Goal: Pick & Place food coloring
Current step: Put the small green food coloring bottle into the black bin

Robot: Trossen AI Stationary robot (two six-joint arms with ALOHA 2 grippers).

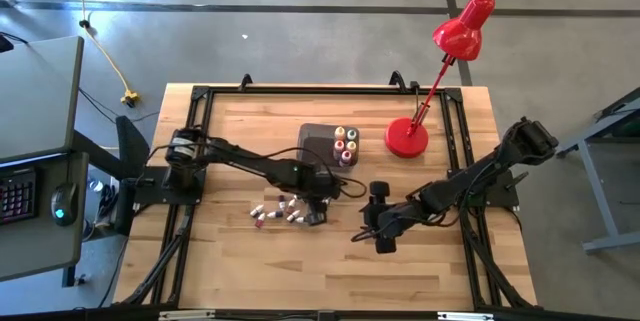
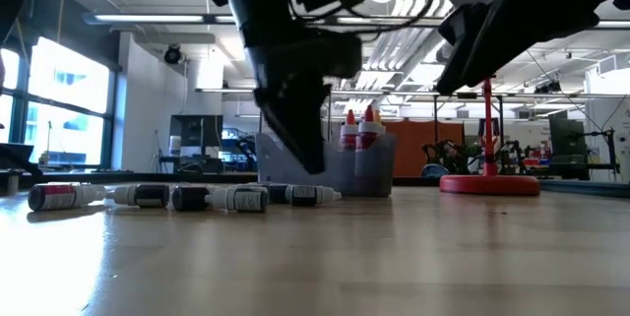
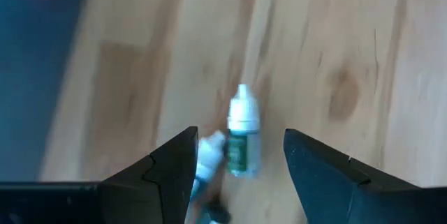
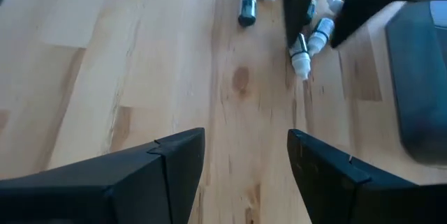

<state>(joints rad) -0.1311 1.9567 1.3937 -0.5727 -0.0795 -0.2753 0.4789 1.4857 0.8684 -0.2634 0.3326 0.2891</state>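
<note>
The dark grey bin [image 1: 322, 141] sits on the wooden table [image 1: 220, 261] just beside the base of the red desk lamp [image 1: 407, 138]. Several food coloring bottles [image 1: 345, 145] stand upright inside the bin at its lamp-side end, with yellow, red and green tops. More slim vials [image 1: 275, 210] lie on their sides on the table near the bin, on its side away from the lamp's head.

The left gripper [image 1: 314, 211] hangs low over these loose vials, close to the bin. Its fingers [image 3: 171, 172] are spread apart, and one whitish vial with a green label [image 3: 241, 135] lies on the wood between them, ungripped.

The right gripper [image 1: 381, 233] waits over bare table near the bin, its fingers [image 4: 328, 178] apart and holding nothing.
</note>
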